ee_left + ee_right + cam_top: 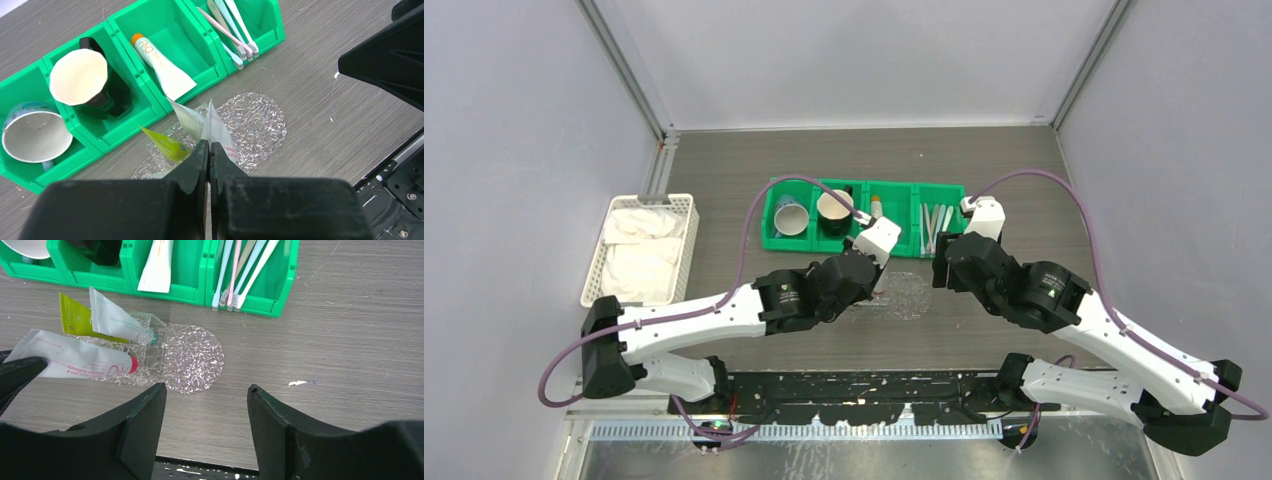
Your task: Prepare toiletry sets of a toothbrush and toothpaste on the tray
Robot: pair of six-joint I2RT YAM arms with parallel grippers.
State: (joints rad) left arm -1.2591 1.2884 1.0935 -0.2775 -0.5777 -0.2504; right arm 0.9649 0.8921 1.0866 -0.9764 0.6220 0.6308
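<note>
1. At table centre in the top view, the glittery clear oval tray [909,293] lies flat, long axis running 9 to 3 o'clock.
2. Left gripper [208,145] sits at the tray's 9 o'clock end, jaws pinched tight on the flat tail of a red-capped white tube [75,360]. The tube's cap points to 3 o'clock over the tray.
3. Green-capped white tube [117,320] has its cap end on the tray and its tail tilted up toward 10 o'clock.
4. Yellow-green tube [75,317] is just beside it at 9 o'clock, at the tray's edge.
5. Right gripper [205,389] hovers near the tray's 3 o'clock end, jaws wide, nothing between them.
6. Green bin [864,215] is at 12 o'clock of the tray. Its 4 compartments, from 9 to 3 o'clock, hold a blue-and-white mug [32,137], a black mug [90,80], an orange-capped tube [160,65] and pastel toothbrushes [240,270].
7. White mesh basket [639,250] with white cloths is well apart at 9 o'clock.
</note>
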